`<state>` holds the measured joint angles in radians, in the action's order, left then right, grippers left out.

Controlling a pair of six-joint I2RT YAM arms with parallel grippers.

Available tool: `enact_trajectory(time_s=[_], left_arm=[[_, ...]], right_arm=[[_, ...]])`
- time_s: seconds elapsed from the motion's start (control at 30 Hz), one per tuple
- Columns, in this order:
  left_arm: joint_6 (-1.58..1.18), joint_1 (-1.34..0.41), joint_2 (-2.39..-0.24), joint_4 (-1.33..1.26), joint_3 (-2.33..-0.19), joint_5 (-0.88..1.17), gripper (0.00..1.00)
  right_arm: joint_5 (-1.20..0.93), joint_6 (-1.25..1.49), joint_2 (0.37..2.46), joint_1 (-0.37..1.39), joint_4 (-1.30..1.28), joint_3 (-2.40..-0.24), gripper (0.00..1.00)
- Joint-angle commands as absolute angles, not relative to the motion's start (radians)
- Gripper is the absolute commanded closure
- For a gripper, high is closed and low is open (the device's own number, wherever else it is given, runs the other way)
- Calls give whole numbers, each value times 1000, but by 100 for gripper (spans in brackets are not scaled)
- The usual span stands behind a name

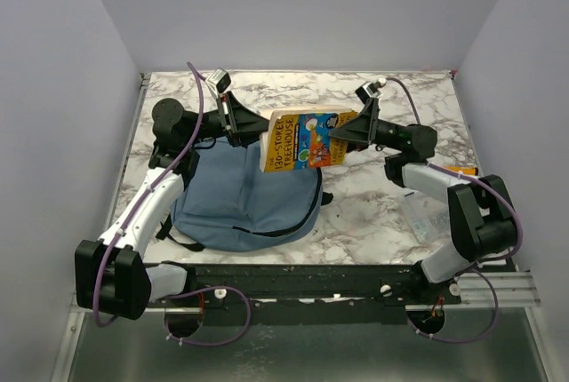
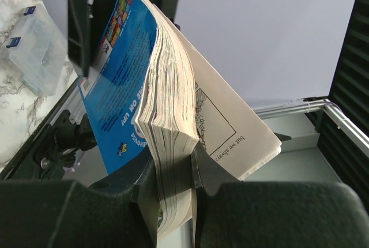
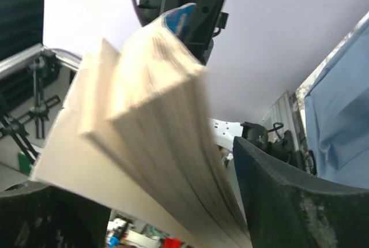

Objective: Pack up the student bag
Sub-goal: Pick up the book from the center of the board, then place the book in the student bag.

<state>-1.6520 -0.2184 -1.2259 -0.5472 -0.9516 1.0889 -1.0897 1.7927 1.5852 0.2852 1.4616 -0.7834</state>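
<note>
The student bag (image 1: 240,204), dusty blue with black straps, lies flat on the marble table at the left front; it also shows in the right wrist view (image 3: 340,127). A thick paperback book (image 1: 302,140) with a bright blue and yellow cover hangs in the air high above the bag's far edge, between both grippers. My left gripper (image 1: 253,129) is shut on the block of pages (image 2: 167,86), with one loose page splayed outside the jaws (image 2: 173,184). My right gripper (image 1: 342,138) straddles the book's other edge (image 3: 150,132); its fingers (image 3: 271,190) stand wide, with a gap beside the blurred pages.
A clear plastic box (image 1: 427,213) lies on the table at the right front, also in the left wrist view (image 2: 34,46). A small orange-yellow object (image 1: 464,171) sits near the right edge. Walls close in the table on three sides.
</note>
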Motion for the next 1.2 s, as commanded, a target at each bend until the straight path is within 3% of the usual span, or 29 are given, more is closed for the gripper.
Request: enact_trajectory(time_s=[0.0,0.07,0.13,0.27,0.33,0.43,0.47,0.53,0.63,0.7,0.77,0.9,1.03,1.17], left_arm=[[-1688,-226,-1205,-630,-920,1087,100],[-1685,-227,-1212,-633,-914,1080,100],[-1683,-226,-1226,-638,-915,1081,100],[-1669,-225,-1238,-650,-903,1067,98],[-1624,-216,-1235,-652,-899,1060,80],[-1510,-184,-1203,-650,-861,1043,49],[-1470,-173,-1189,-648,-838,1038,43],[-1388,-145,-1159,-605,-800,1038,38],[-1179,-112,-1085,-364,-769,978,34],[-946,-120,-1025,-68,-805,853,32],[-768,-174,-969,143,-840,683,27],[-621,-410,-922,298,-886,400,16],[-570,-728,-997,372,-935,86,7],[-574,-902,-1176,486,-1064,-144,7]], right_arm=[[-1101,1791,1527,297,1636,-843,27],[-1105,1797,1513,298,1636,-837,41],[-1105,1804,1503,299,1644,-820,63],[-1107,1782,1478,299,1640,-765,90],[-1116,1732,1455,297,1583,-744,99],[-1116,1546,1388,287,1321,-734,99],[-1101,1461,1359,275,1160,-742,99],[-1050,1200,1292,249,726,-798,99],[-760,710,1226,237,-56,-986,100],[-517,577,1208,237,-282,-1070,99],[-326,500,1193,238,-418,-1122,99],[-73,420,1151,238,-554,-1162,99],[53,383,1108,236,-601,-1181,99],[84,371,1090,238,-630,-1191,99]])
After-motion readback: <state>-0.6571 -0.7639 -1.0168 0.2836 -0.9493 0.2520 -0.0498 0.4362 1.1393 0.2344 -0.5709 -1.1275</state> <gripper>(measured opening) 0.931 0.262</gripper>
